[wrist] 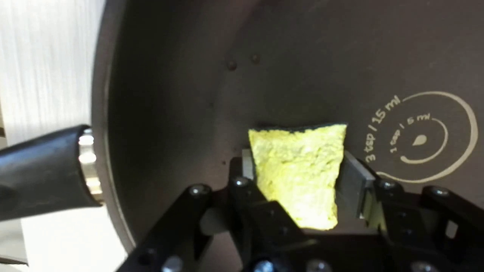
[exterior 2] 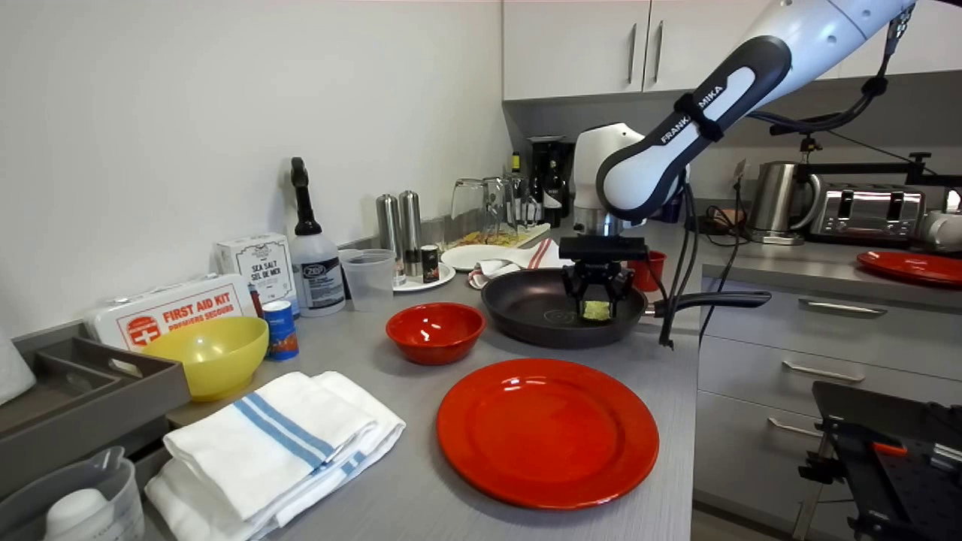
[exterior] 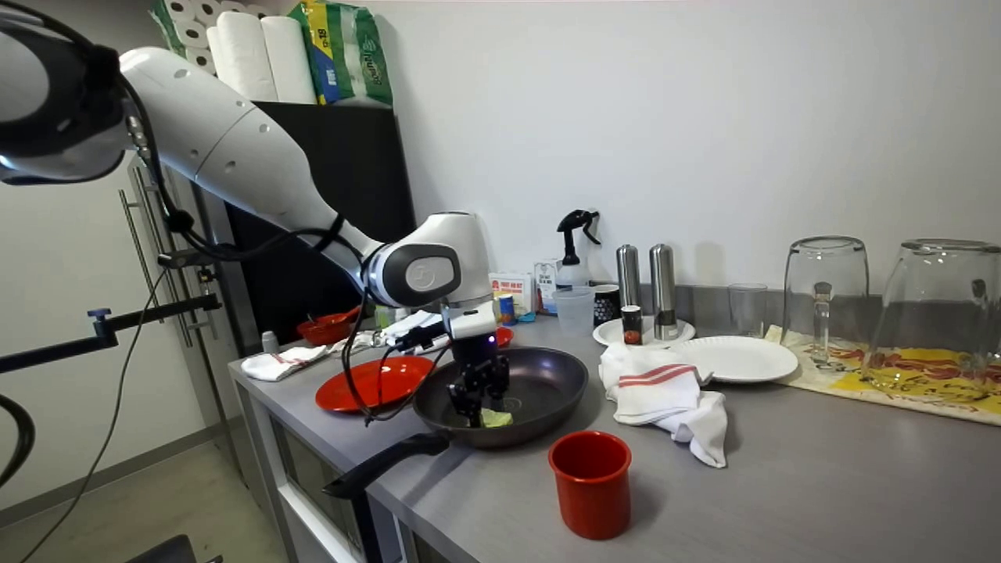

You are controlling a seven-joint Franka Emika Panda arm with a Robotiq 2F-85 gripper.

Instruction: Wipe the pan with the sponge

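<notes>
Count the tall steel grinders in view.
2, side by side near the wall: in an exterior view, a grinder with a small shaker in front of it, and the other grinder to picture right. Another could be hidden behind the arm.

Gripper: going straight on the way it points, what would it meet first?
The pan, on its inside floor; the held sponge would likely press there first, though I can't tell whether they already touch.

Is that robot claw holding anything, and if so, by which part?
Yes, the gripper holds the yellow-green sponge, pinched by two opposite side edges, its broad face uncovered between them in the wrist view.
</notes>
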